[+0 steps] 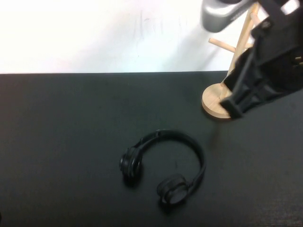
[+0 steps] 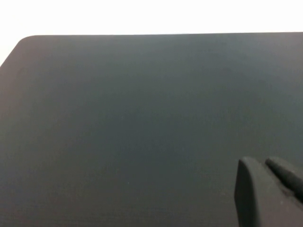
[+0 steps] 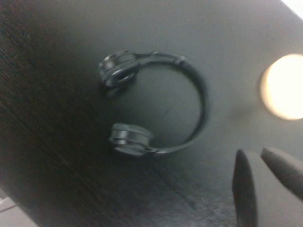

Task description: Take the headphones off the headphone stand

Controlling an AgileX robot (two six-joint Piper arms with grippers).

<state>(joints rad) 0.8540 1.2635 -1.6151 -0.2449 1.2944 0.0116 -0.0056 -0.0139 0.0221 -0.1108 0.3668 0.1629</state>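
headphones (image 1: 163,168): flat on desk (image 1: 71,142), off headphone stand (image 1: 222,97), w/ cups toward robot
right hand (image 1: 236,101): raised by stand base, empty, fingers look closed
left hand (image 2: 270,189): parked over bare desk, closed, empty

Black matte surface (image 1: 61,142), far edge meeting a white wall. The headphones (image 1: 163,163) lie flat on it, right of center toward the near edge, headband arc bulging toward the right edge, both ear cups resting on the surface, one nearer center, one nearer the near edge. The headphone stand (image 1: 218,100) sits on its round wooden disc base near the far right corner, well apart from the headphones. Left claw (image 2: 267,196) over bare surface; right claw (image 1: 236,101) above the stand base.
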